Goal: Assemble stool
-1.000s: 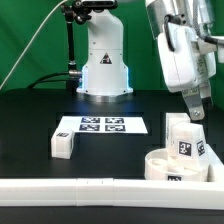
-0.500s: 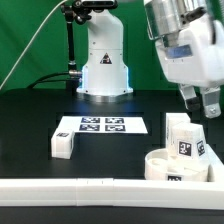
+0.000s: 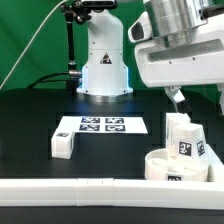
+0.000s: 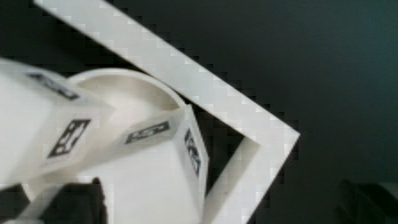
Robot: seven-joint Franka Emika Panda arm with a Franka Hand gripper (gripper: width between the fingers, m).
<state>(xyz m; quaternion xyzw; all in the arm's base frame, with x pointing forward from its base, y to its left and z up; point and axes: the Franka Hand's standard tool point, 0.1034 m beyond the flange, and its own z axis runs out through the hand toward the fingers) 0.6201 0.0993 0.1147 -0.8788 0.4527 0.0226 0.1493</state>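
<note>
Exterior view, nearest first: a long white rail point(image 3: 90, 190) ran across the front of the matte black table point(image 3: 30, 120). Just beyond, at five o'clock, sat the smooth round rimmed seat point(image 3: 165, 168), with blocky tagged legs point(image 3: 186, 135) upright at its twelve o'clock. Another leg point(image 3: 63, 143) stood at eight o'clock of the flat marker board point(image 3: 100, 126). Above, the gripper point(image 3: 198, 97) hung with fingers apart, empty. Green cloth point(image 3: 30, 40) closed the back.

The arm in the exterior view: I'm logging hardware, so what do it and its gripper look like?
The arm has a glossy white, rounded casing with dark seams and a pale blue lit band near its base. Its wrist housing is a big white block with rounded edges. The gripper ends in short grey fingers. A thin pale cable arcs beside the base.
</note>
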